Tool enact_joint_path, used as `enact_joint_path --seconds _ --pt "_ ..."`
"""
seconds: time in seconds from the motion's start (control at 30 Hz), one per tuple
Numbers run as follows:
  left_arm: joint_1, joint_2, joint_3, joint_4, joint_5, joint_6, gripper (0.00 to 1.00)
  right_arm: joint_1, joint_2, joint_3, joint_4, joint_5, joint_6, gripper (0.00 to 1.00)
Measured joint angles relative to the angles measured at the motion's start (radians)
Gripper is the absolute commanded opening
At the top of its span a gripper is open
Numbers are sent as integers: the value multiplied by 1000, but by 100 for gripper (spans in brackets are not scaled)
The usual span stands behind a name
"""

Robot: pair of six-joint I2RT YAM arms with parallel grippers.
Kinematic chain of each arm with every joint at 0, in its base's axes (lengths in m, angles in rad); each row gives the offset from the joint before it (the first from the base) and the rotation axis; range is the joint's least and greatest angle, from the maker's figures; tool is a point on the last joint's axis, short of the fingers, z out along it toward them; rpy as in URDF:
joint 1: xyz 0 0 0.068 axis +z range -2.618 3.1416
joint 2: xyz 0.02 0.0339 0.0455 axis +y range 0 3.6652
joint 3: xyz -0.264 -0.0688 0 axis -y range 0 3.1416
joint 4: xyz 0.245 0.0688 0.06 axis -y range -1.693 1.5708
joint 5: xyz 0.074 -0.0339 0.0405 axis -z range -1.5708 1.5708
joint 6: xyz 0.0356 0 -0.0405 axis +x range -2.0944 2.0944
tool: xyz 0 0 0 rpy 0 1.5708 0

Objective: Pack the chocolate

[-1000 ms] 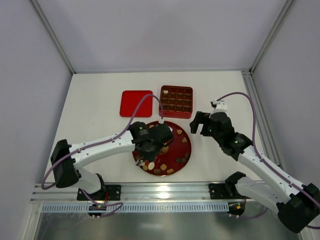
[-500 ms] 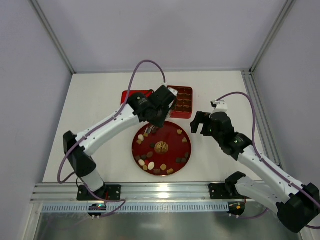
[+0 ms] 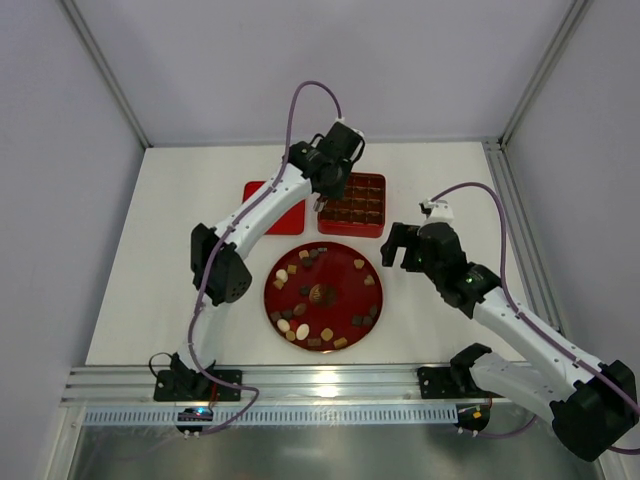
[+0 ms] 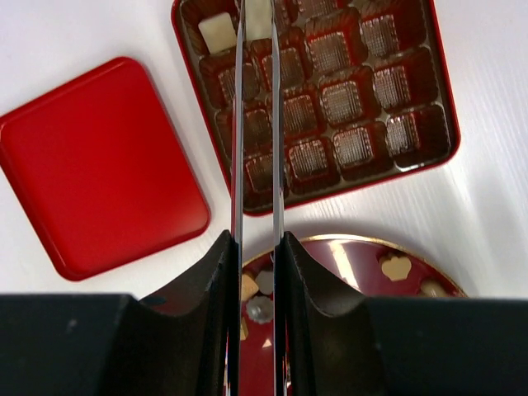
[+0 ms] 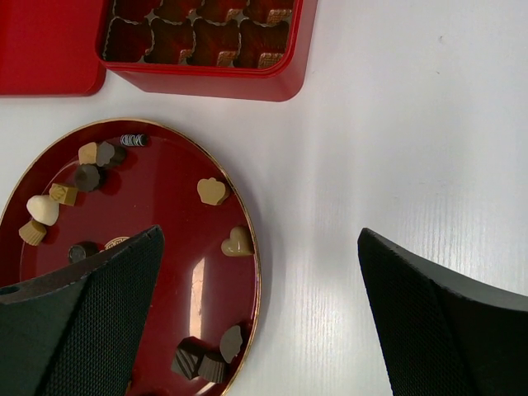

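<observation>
A flat square red lid (image 3: pixel 272 206) lies far left on the white table (image 3: pixel 180 250). Just right of it is the square red box with grid compartments (image 3: pixel 365 205). The left gripper (image 3: pixel 321 204) hangs over its left side, jaws almost together, clamped on a cream-white chocolate piece (image 4: pixel 258 18). Another cream-white square (image 4: pixel 216 31) sits in the far-left corner compartment. Nearer, the round red plate (image 3: pixel 343 283) carries many brown, tan and cream chocolates (image 3: pixel 300 331). The right gripper (image 3: pixel 400 246), jaws wide apart, hovers just right of the plate.
</observation>
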Motion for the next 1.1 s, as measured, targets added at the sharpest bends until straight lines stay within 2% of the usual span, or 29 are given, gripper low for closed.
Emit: enact_joint_path --seconds 0.1,0.8,1.1 --pt "13 50 50 12 2 15 16 -1 0 0 0 0 -1 100" --pt "40 113 49 57 55 68 19 -3 0 0 0 -8 -2 100" --pt "52 132 49 57 61 72 24 -6 5 0 1 -8 -3 100"
